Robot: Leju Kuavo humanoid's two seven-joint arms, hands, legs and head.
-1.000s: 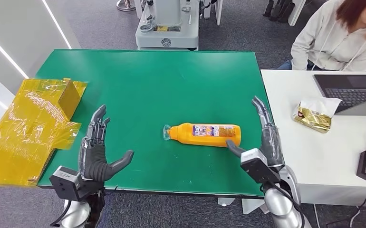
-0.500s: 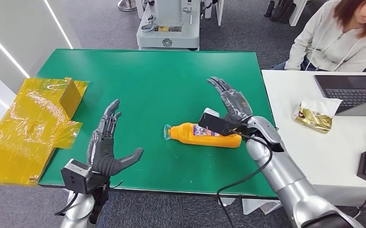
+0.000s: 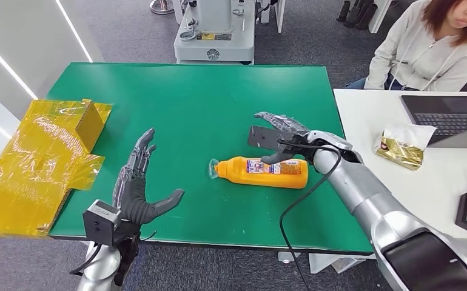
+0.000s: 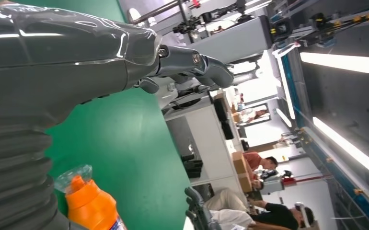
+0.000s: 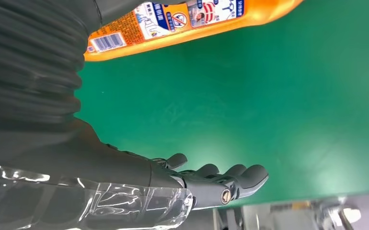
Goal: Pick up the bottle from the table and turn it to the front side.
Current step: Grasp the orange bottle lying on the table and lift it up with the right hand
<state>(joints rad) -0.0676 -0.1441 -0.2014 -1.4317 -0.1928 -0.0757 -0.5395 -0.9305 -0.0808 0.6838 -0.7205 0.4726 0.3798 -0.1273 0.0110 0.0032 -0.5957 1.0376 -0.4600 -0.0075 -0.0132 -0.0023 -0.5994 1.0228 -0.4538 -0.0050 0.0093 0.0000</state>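
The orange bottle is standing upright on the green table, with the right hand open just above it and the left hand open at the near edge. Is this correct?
Not quite: the orange bottle is lying on its side on the green table, cap toward the left hand, as the head view shows. The right hand is open just above it, and the left hand is open at the near edge.

L hand (image 3: 135,195) open, palm facing inward, fingers spread and up, thumb out to the side. R arm reaches fwd; R hand (image 3: 281,134) open, palm angled down toward the near edge, fingers extended.
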